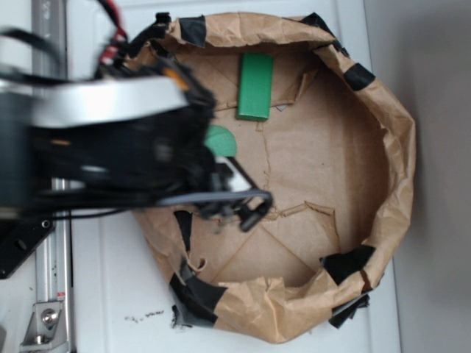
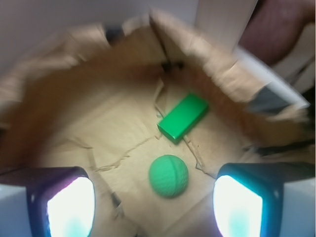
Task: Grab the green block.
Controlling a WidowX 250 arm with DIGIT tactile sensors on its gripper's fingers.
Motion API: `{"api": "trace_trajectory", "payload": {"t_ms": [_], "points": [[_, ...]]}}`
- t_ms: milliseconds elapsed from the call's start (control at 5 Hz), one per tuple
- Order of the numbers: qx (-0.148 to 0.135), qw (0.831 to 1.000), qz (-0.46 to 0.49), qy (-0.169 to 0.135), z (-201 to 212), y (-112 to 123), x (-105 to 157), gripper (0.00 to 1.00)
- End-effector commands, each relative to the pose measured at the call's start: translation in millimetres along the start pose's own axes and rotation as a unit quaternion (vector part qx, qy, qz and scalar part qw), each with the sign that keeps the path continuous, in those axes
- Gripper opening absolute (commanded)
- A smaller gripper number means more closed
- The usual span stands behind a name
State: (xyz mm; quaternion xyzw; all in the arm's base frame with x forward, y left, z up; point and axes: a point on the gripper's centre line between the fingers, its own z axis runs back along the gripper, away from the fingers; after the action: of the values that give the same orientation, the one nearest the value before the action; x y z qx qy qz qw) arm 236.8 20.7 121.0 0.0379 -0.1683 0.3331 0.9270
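No brand, label or writing can be read anywhere. A white worktop (image 1: 118,294) carries a crumpled brown paper enclosure (image 1: 397,147), a low ring of wall patched with strips of black tape (image 1: 353,76) around a creased paper floor. A metal rail (image 1: 51,294) runs along the worktop's edge beside the robot's black arm (image 1: 103,158).

The smooth bright green rectangular block (image 1: 255,86) lies flat on the paper floor near the wall, untouched. Only part of the round dimpled green ball (image 1: 221,141) shows in the exterior view, the arm covering the rest; the wrist view shows the whole ball (image 2: 169,176) lying near the block (image 2: 183,117) but apart from it.

The pincer (image 2: 153,210) hangs over the ball, its two pads (image 2: 69,207) spread wide and holding nothing.
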Motion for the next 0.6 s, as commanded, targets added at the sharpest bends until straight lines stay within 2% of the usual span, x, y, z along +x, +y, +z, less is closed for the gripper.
{"api": "trace_trajectory", "payload": {"t_ms": [0, 200, 400], "points": [[-0.019, 0.997, 0.073, 0.006, -48.6, 32.3, 39.3, 1.0], [-0.003, 0.993, 0.11, 0.037, -81.1, 49.7, 38.9, 1.0], [0.003, 0.989, 0.132, 0.061, -103.3, 50.2, 49.6, 1.0]]}}
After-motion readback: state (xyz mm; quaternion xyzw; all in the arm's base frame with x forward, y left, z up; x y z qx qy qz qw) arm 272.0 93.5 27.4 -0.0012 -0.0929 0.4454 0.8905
